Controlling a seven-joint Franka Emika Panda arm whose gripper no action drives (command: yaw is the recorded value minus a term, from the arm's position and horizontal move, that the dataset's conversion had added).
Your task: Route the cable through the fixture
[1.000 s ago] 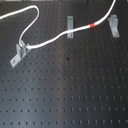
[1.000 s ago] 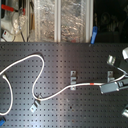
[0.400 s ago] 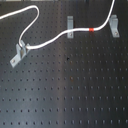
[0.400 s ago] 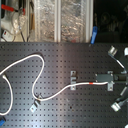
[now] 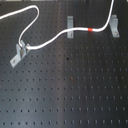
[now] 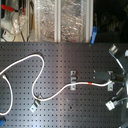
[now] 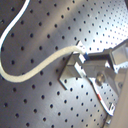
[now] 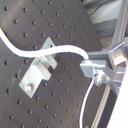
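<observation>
The white cable [image 5: 50, 41] curls from the first exterior view's upper left, touches the left fixture [image 5: 19, 54] and crosses the foot of the middle fixture [image 5: 70, 27]. Its red band [image 5: 90, 30] lies just past that, and the cable then climbs out of frame beside the right fixture [image 5: 116, 26]. In the second exterior view my gripper [image 6: 111, 84] is shut on the cable [image 6: 55, 95] right of the red band [image 6: 91, 82]. Both wrist views show the cable [image 7: 35, 70] [image 8: 60, 50] running into the gripper [image 7: 85, 54] [image 8: 92, 65], just above a fixture [image 7: 70, 70] [image 8: 40, 70].
A black perforated board [image 5: 70, 95] carries everything. In the second exterior view, shelves with foil-wrapped items [image 6: 55, 20] stand behind the board, and the arm's body [image 6: 120, 65] hangs over the second exterior view's right edge.
The gripper has shifted slightly with the cable. The red band and the cable's right stretch now sit lower in the first exterior view, closer to the board.
</observation>
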